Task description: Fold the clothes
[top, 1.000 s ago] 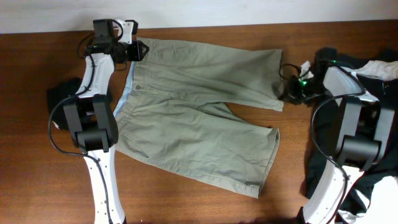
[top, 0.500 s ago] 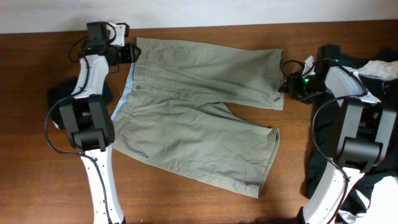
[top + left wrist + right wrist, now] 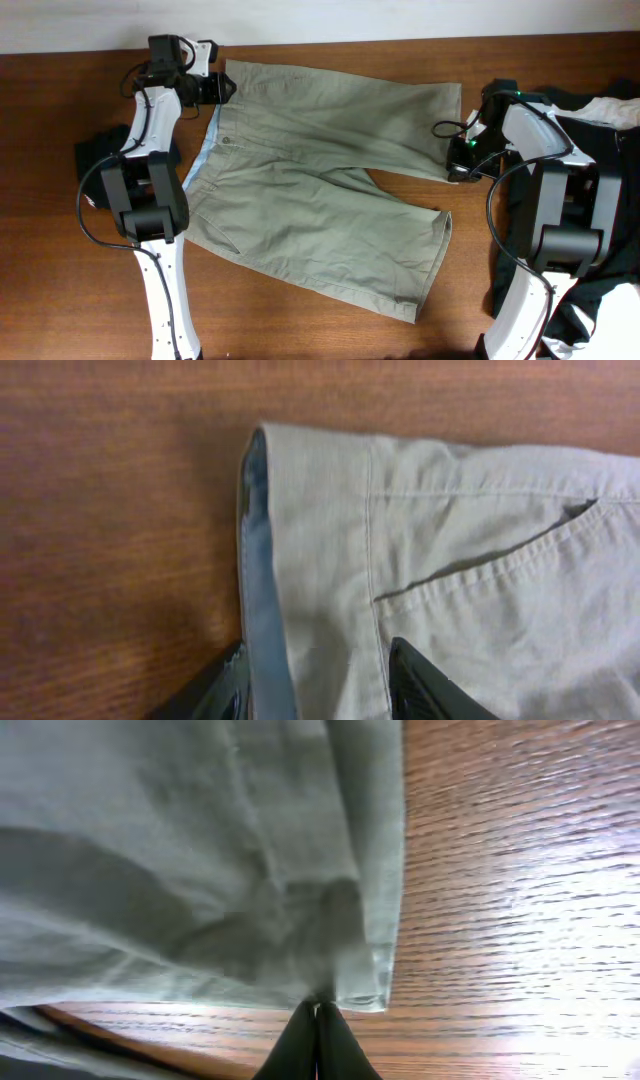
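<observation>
We are holding our left arm (image 3: 150,120) stretched up along the left side of the shorts (image 3: 320,190), its wrist bent toward their top left corner. Our left gripper (image 3: 218,88) is sitting at that corner with its jaws apart. One finger (image 3: 215,690) is lying just off the waistband's edge and the other finger (image 3: 430,685) is lying over the cloth. Our right arm (image 3: 545,130) is standing to the right of the shorts, folded at the elbow, its wrist turned back toward the upper leg's hem. Our right gripper (image 3: 456,166) is pinching the lower corner of that hem. Its fingers (image 3: 300,1045) are pressing together, with the cloth caught at their tips.
</observation>
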Robot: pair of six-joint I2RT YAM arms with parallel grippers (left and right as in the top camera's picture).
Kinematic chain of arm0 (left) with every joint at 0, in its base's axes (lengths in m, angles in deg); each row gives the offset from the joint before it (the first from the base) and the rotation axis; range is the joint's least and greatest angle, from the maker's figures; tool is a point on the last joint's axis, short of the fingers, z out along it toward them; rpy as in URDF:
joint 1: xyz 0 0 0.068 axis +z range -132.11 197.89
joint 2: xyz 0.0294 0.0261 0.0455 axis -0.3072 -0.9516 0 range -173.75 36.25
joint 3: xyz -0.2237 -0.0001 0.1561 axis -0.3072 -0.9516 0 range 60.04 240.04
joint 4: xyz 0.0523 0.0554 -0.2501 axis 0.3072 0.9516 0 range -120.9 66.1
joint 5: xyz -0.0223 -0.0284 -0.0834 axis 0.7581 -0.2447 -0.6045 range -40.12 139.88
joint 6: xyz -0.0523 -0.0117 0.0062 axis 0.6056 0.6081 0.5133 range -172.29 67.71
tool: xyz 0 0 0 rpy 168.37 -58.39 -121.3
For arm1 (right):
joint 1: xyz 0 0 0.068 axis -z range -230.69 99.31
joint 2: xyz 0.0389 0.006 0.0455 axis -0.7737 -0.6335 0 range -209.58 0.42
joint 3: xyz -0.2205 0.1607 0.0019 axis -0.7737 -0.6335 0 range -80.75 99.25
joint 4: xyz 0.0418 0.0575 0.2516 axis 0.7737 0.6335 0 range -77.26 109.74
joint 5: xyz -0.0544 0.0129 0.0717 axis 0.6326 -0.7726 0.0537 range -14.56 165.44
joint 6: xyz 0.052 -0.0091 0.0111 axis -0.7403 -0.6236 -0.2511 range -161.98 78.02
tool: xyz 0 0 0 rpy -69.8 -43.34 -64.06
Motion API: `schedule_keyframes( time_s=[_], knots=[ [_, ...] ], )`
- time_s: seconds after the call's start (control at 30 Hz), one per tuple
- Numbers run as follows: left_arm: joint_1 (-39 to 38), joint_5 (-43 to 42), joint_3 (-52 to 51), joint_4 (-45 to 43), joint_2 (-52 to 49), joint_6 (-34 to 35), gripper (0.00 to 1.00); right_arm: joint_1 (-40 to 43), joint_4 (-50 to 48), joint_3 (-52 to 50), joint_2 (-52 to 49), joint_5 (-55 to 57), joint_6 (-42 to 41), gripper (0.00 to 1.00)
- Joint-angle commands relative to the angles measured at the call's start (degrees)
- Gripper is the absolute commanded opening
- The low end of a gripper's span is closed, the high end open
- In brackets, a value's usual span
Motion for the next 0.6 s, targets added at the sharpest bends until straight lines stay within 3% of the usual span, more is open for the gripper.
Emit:
schedule_keyframes(
  time_s=[0.0,0.1,0.17,0.23,0.3,0.37,0.47,0.53,0.57],
  knots=[
    [-0.42,-1.09,0.76,-0.24,-0.50,-0.96,0.46,0.96,-0.24,1.38,2.05,-1.09,0.92,0.22],
    [-2.34,-1.03,0.76,-0.24,-2.08,-1.81,0.42,1.36,0.02,1.79,4.07,-1.22,0.87,0.25],
    [-2.29,-1.09,0.81,-0.46,-2.47,-1.77,0.14,1.62,-0.26,1.73,4.04,-0.79,0.85,0.25],
    [-1.62,-1.55,1.84,-0.39,-1.51,-1.51,0.02,2.12,-2.14,1.62,3.91,-0.76,0.83,0.30],
    [-0.85,-1.53,3.08,-0.42,-0.31,-1.53,0.00,2.47,-2.64,1.57,2.99,-0.81,0.42,0.47],
    [-0.68,-1.53,4.09,0.48,-0.13,-1.55,0.00,2.36,-3.15,0.94,0.55,-1.60,0.37,0.48],
    [-0.72,-1.51,4.09,1.27,-0.15,-1.55,0.00,2.29,-5.11,0.85,-0.48,-6.91,0.46,0.30],
    [-0.72,-1.51,4.09,1.44,-0.15,-1.55,0.00,2.29,-5.29,0.85,-0.48,-7.08,0.52,0.28],
    [-0.72,-1.51,4.09,1.49,-0.15,-1.55,0.01,2.29,-5.25,0.72,-0.48,-7.08,0.66,0.18]
  ],
)
